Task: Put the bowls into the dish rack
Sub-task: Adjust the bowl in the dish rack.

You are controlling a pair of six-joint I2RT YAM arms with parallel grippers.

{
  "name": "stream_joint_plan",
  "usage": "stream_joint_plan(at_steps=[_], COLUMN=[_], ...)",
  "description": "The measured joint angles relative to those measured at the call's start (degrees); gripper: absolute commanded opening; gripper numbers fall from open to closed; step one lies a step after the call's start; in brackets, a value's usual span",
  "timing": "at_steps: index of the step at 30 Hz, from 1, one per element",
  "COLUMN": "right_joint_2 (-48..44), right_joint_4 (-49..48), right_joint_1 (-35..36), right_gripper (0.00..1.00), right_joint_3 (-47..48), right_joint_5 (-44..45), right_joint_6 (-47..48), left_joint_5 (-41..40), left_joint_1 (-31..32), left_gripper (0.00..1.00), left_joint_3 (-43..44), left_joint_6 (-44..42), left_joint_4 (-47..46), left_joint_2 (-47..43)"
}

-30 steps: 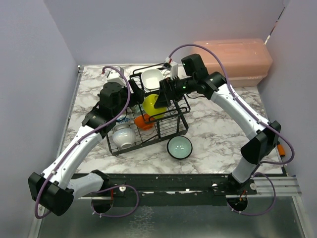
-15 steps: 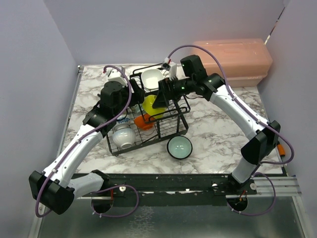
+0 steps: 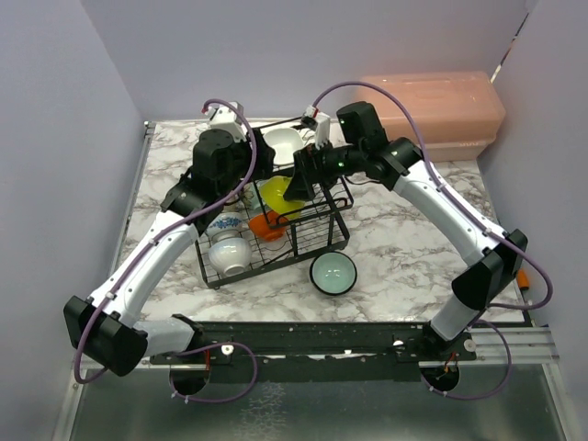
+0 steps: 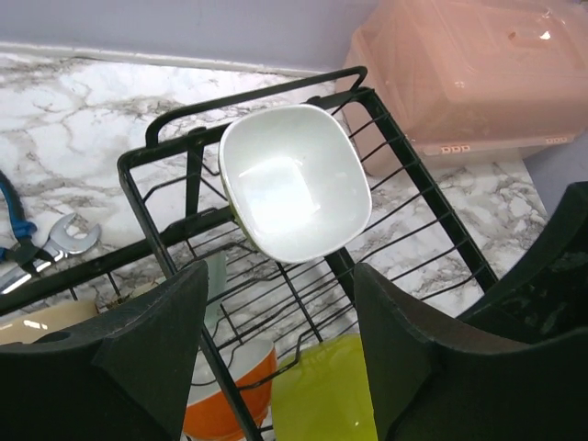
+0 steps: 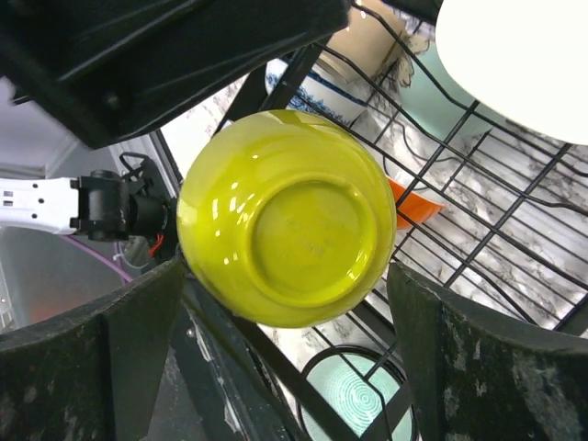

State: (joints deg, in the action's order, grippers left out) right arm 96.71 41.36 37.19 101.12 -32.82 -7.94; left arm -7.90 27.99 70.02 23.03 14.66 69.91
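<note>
The table [image 3: 395,230] is surfaced in white marble veined with grey. It is closed in by plain pale lilac panels: a left wall [image 3: 55,165], a back wall [image 3: 303,46] and a right wall [image 3: 551,138]. A pink translucent lidded box [image 3: 441,106] is set in the far right corner. A black rail [image 3: 331,335] is fixed along the near edge. Soft, even light is cast throughout.
</note>
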Motion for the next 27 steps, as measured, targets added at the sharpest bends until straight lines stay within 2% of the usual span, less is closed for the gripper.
stream_joint_plan(at_steps=[7, 13, 15, 20, 24, 27], right_joint_2=[-4.9, -6.2, -6.3, -6.3, -6.3, -6.3], right_joint_4=[-1.9, -3.7, -4.2, -6.5, -10.5, -12.0], right_joint_1=[-0.7, -2.9, -3.5, -4.2, -4.2, -4.3], right_gripper=[0.95, 0.9, 0.86, 0.66, 0.58, 0.57], right_joint_3=[0.0, -2.5, -4.1, -8.6, -12.9, -14.7], right_joint_5=[0.4, -0.7, -1.4, -5.3, -9.5, -11.1], right_joint_6=[-2.6, -5.0, -5.6, -7.4, -9.8, -10.5], left_joint_5=[1.2, 1.5, 1.5, 0.2, -1.7, -2.6], left_joint_1=[1.1, 3.3, 4.5, 8.0, 9.8, 10.4], left_gripper=[0.62, 0.61, 0.61, 0.6, 0.6, 0.6], left_joint_3=[7.0, 10.3, 11.8, 16.6, 19.3, 19.6], left_joint_6=[-4.2, -7.0, -8.0, -10.4, -11.7, -12.2], left_joint_4=[-0.4, -0.7, -0.5, 1.4, 3.5, 4.9], left_joint_2=[5.1, 9.0, 11.0, 16.9, 20.2, 20.9])
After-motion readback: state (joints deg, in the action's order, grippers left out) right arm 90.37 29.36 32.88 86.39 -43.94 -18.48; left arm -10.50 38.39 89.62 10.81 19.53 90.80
